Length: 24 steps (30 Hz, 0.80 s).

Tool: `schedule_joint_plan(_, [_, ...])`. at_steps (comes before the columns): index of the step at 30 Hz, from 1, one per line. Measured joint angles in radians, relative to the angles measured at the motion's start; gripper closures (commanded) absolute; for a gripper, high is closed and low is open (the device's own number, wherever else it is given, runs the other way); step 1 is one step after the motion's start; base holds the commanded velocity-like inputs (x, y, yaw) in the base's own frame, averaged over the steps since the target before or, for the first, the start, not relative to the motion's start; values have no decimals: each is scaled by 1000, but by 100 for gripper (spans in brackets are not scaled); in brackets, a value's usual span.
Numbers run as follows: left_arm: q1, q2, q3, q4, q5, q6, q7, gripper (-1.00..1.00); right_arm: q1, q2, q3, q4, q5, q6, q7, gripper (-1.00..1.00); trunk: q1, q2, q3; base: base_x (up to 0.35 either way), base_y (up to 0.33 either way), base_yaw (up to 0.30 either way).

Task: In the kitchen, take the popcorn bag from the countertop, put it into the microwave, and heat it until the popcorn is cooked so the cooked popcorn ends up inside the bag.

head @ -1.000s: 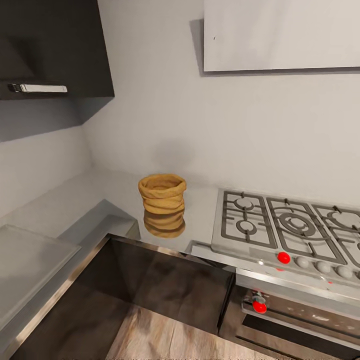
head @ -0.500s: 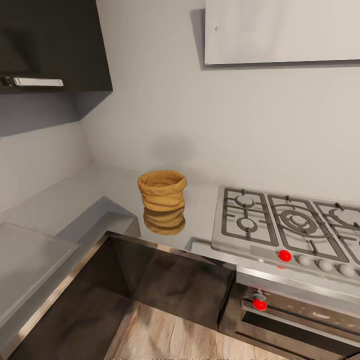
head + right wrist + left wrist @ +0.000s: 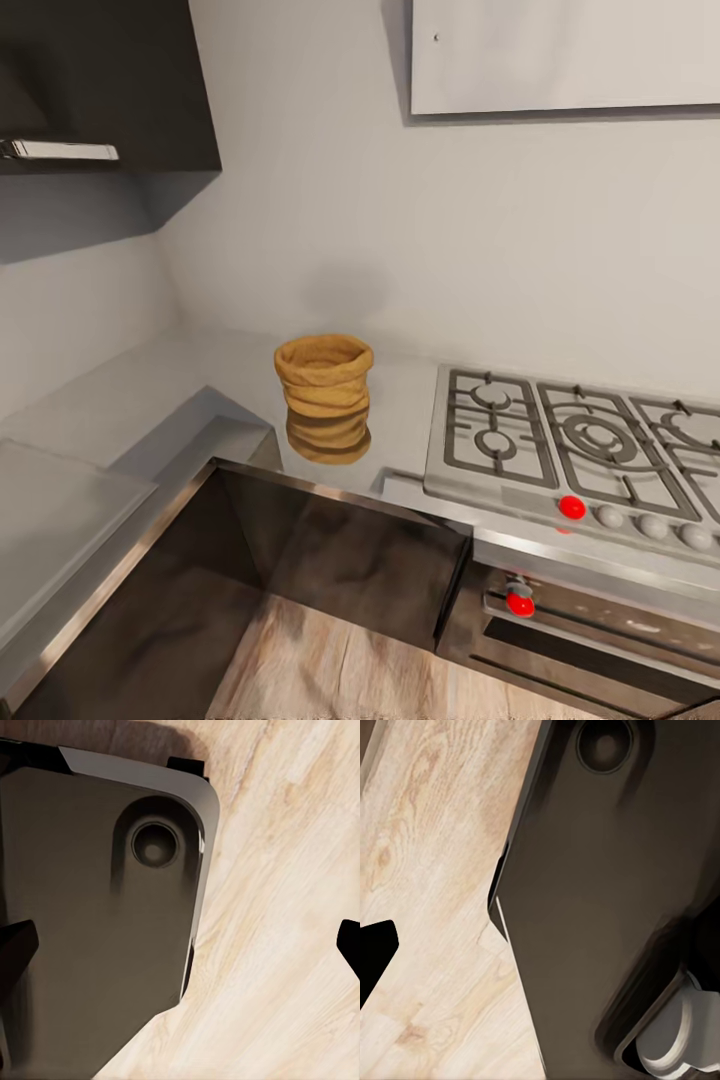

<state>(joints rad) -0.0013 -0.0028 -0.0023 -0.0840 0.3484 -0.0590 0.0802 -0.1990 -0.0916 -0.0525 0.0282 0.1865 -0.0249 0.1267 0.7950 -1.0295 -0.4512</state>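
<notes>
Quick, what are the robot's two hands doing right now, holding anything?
Left gripper: only one dark fingertip shows above the wooden floor; cannot be told.
Right gripper: open, fingertips wide apart, holding nothing.

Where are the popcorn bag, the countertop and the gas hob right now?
popcorn bag [image 3: 324,400]: head view, on its ridged side below the thick rim.
countertop [image 3: 215,375]: head view, on bare grey surface left of the bag.
gas hob [image 3: 585,440]: head view, on the middle burner grate.

You have the popcorn bag [image 3: 323,398] upright on the countertop [image 3: 200,375], left of the gas hob [image 3: 570,450]; the oven [image 3: 600,625] sits below the hob.
</notes>
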Motion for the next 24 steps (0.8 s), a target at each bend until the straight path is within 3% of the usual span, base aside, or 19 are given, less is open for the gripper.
schedule_joint_plan(14, [0,0,1,0,1,0,0,-100,0,-2,0,0,0,-17,0,-100,0,0,-16,0,0,15])
schedule_joint_plan(24, [0,0,1,0,2,0,1,-100,0,-2,1,0,13,-26,-19,-100,0,0,-16,0,0,247])
